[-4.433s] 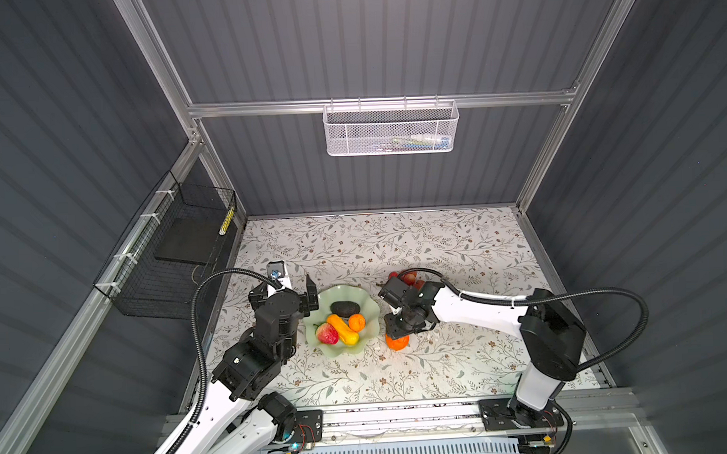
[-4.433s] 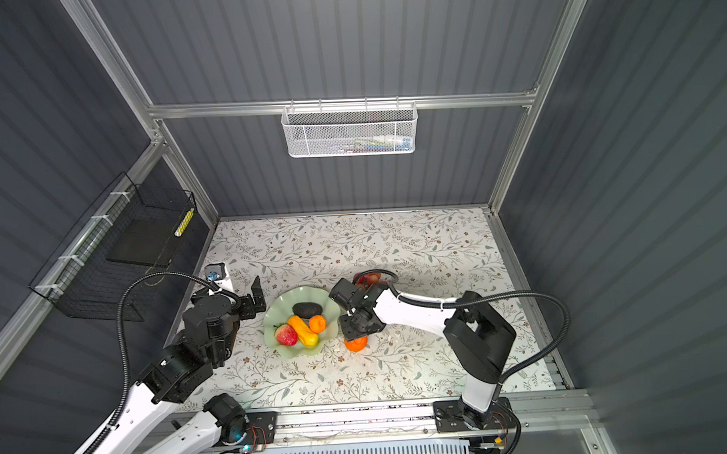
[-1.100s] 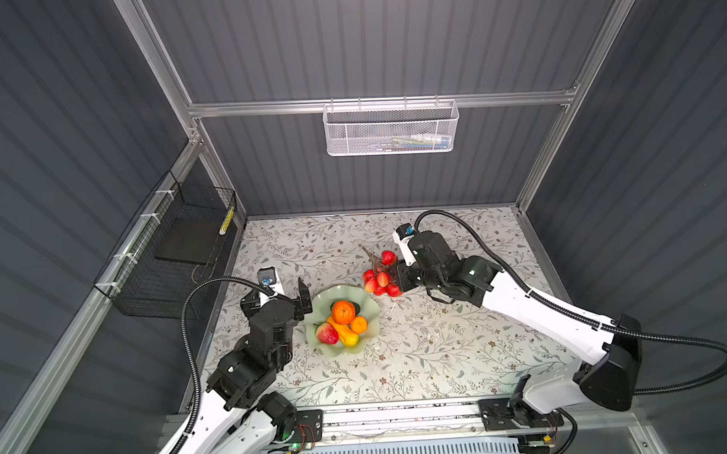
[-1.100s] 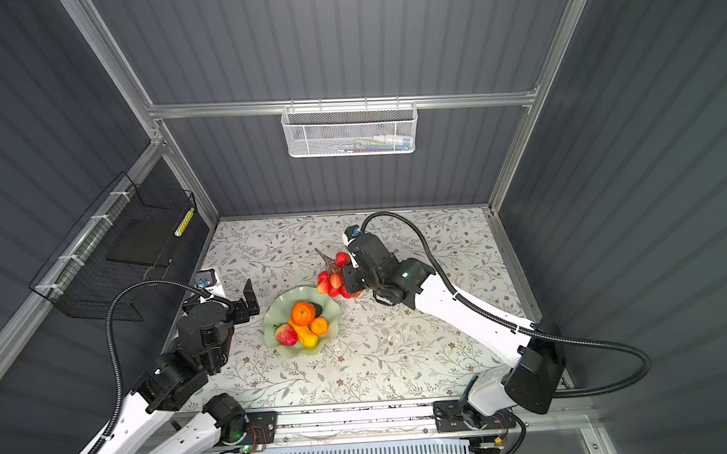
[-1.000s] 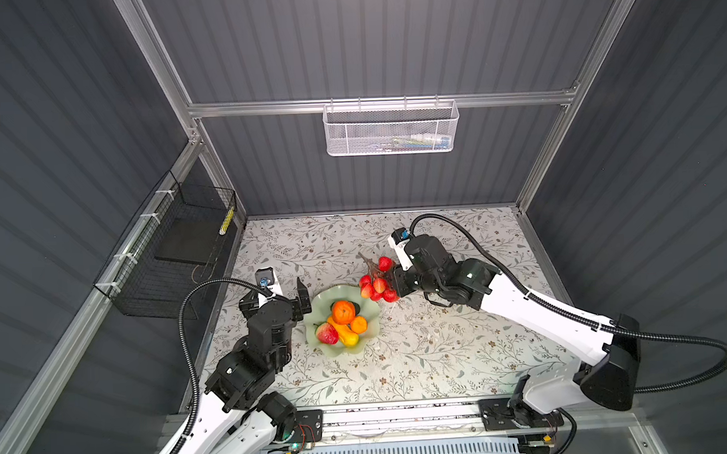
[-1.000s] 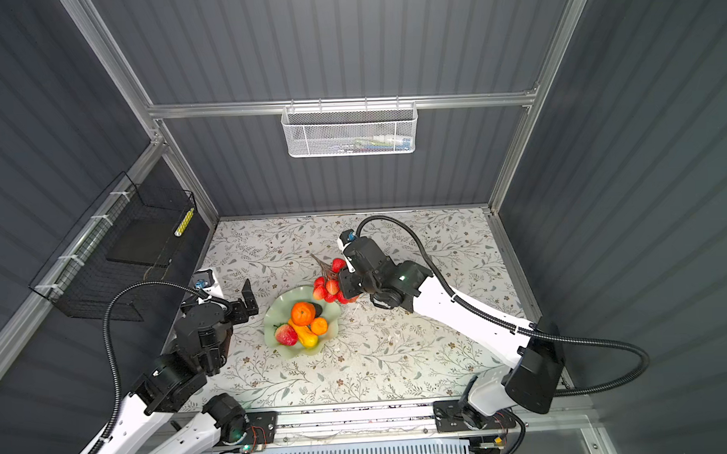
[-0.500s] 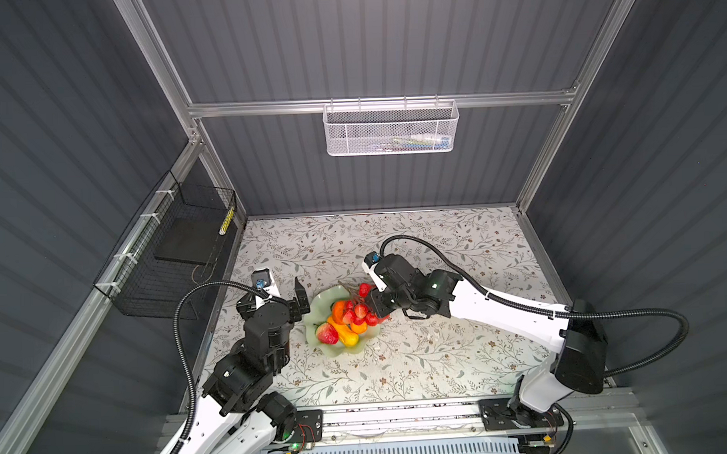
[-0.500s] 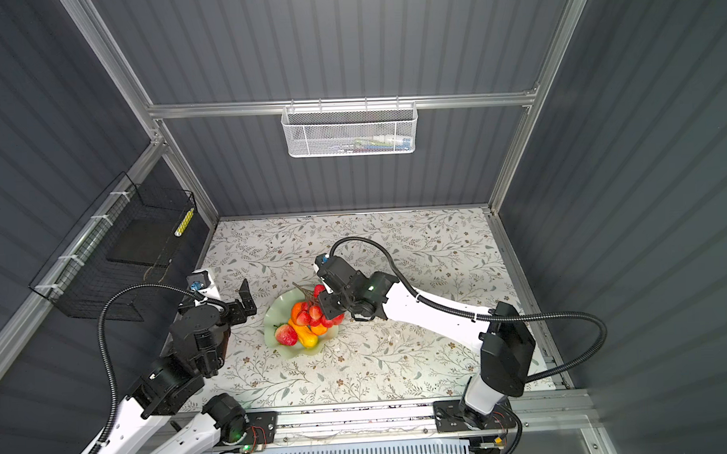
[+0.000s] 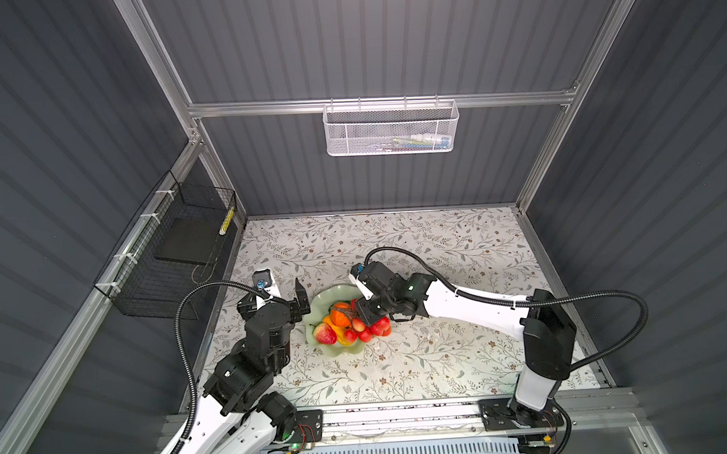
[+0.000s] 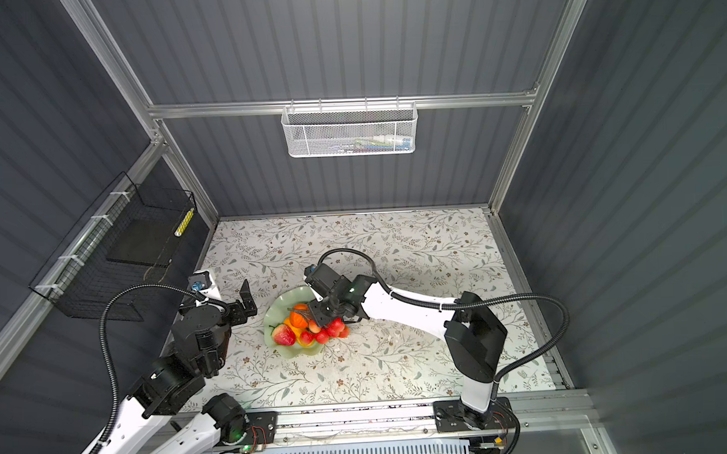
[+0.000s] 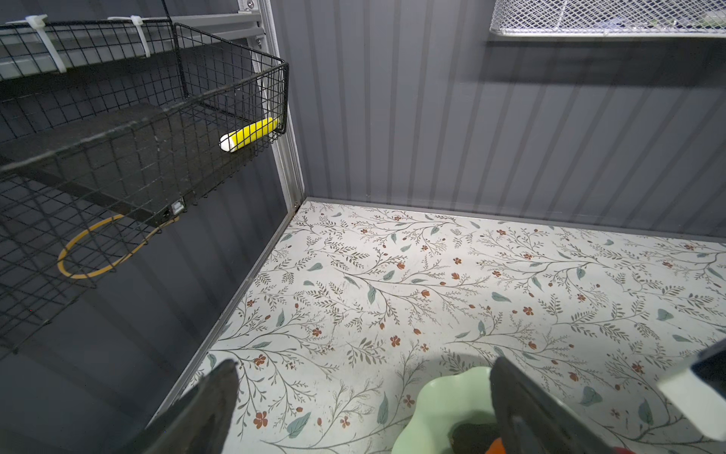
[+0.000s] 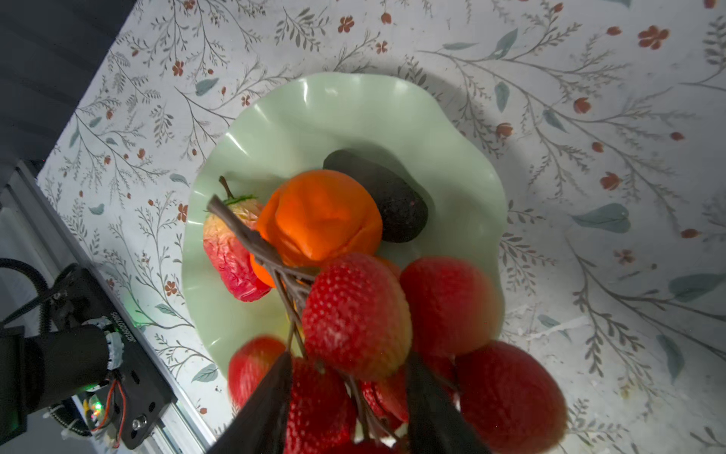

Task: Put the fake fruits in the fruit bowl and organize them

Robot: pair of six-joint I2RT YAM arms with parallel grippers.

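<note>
In both top views the fruit bowl [image 9: 326, 294] sits left of centre, and the red strawberry cluster [image 9: 367, 329] hangs over its lower right edge, against the orange [image 12: 318, 212]. The right gripper [image 12: 349, 377] has its jaws partly parted around the stems; we cannot tell whether it pinches them. We should release only once the berries sit inside the rim, not over the surface [image 9: 441, 358], then lift straight up so nothing snags. Our left gripper [image 11: 363, 369], spread wide, hangs beside the bowl.
</note>
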